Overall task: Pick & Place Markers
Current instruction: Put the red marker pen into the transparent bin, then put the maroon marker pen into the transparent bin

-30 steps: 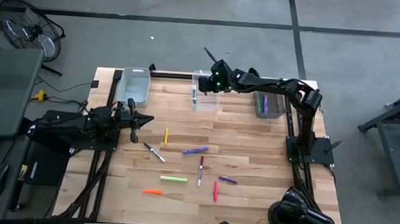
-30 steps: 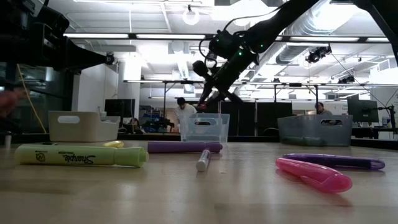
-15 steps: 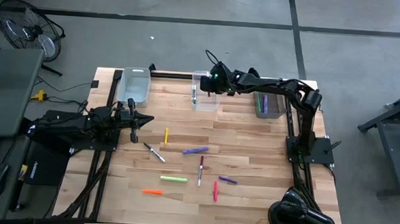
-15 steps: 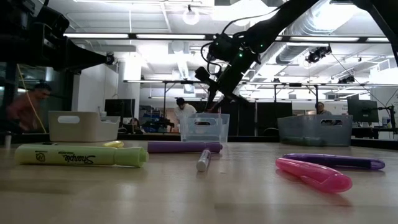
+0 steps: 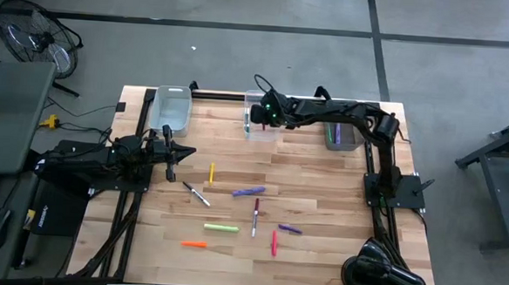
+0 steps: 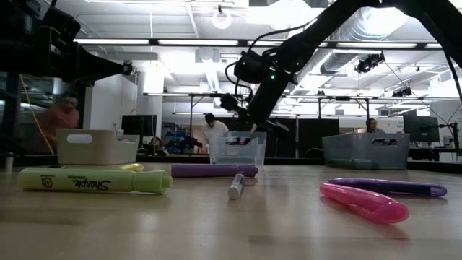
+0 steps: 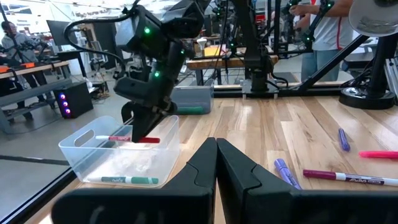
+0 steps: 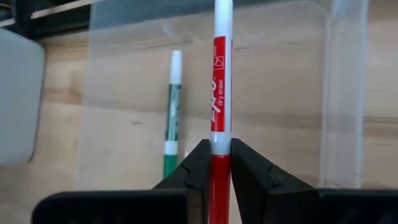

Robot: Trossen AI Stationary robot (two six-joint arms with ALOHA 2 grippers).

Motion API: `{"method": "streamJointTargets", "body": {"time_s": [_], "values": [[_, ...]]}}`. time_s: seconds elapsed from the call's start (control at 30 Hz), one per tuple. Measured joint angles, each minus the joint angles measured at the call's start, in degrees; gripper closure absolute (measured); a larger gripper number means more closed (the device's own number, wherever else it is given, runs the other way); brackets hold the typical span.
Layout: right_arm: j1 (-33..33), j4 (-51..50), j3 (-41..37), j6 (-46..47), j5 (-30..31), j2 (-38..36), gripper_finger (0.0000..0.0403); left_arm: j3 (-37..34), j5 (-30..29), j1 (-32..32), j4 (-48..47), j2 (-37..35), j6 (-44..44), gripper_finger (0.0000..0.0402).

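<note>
The right gripper (image 8: 214,163) is squeezing a red marker (image 8: 219,81) over the middle bin (image 7: 74,152), and letting go crooked could be bouncing it off the rim, while the left gripper (image 7: 216,163) is waiting shut.

Three bins line the surface's (image 5: 322,181) top edge in the high view: left bin (image 5: 170,110), middle bin (image 5: 261,125), right bin (image 5: 343,135). Loose markers (image 5: 248,192) lie scattered lower centre. The right tool (image 5: 258,112) hangs over the middle bin.

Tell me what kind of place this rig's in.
Probably a robotics lab or open workshop: exposed ceiling ducts, more benches with clear bins and arm stands behind, people at work. The right gripper holds a red marker over a bin.
</note>
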Motion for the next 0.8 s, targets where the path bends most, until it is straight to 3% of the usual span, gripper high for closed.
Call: {"method": "streamJointTargets", "body": {"time_s": [0.8], "values": [[0.15, 3.02, 0.0, -5.92, -3.41, -0.02, 0.0314, 0.0, -0.04, 0.0, 0.0, 0.0, 0.0, 0.04]]}}
